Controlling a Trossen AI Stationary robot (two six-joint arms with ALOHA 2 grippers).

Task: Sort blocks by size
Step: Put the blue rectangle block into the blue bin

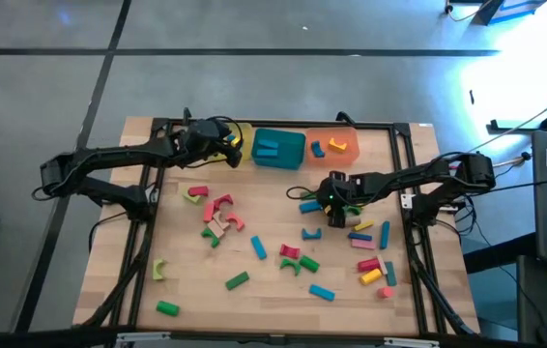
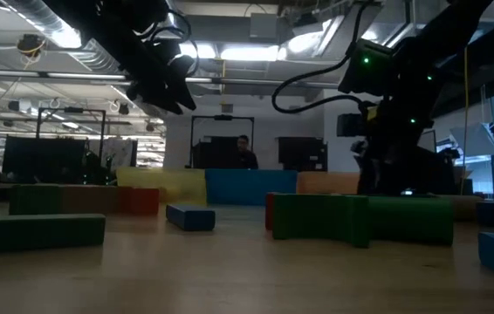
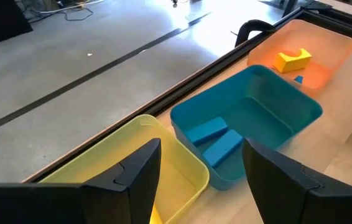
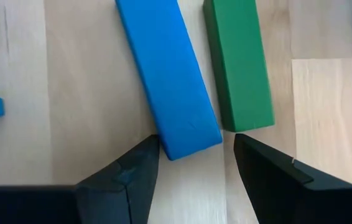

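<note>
Many small blocks lie flat on the wooden table (image 1: 264, 290), among them a pink and red cluster (image 1: 217, 217) and green ones (image 1: 237, 280). My right gripper (image 4: 196, 140) hangs open, pointing down, over a blue bar (image 4: 166, 74) and a green bar (image 4: 238, 62) lying side by side. Its fingertips stand on either side of the blue bar's near end. In the high view it is at the table's right middle (image 1: 336, 205). My left gripper (image 3: 201, 146) is open with nothing between its fingers, above the yellow tray (image 3: 176, 155) at the far edge (image 1: 227, 147).
Three trays stand in a row at the far edge: yellow, teal (image 3: 269, 106) with two blue blocks (image 3: 216, 140), and orange (image 3: 322, 56) with a yellow arch (image 3: 293, 60). More blocks lie near the right edge (image 1: 375, 266). A person (image 2: 243, 150) sits beyond the table.
</note>
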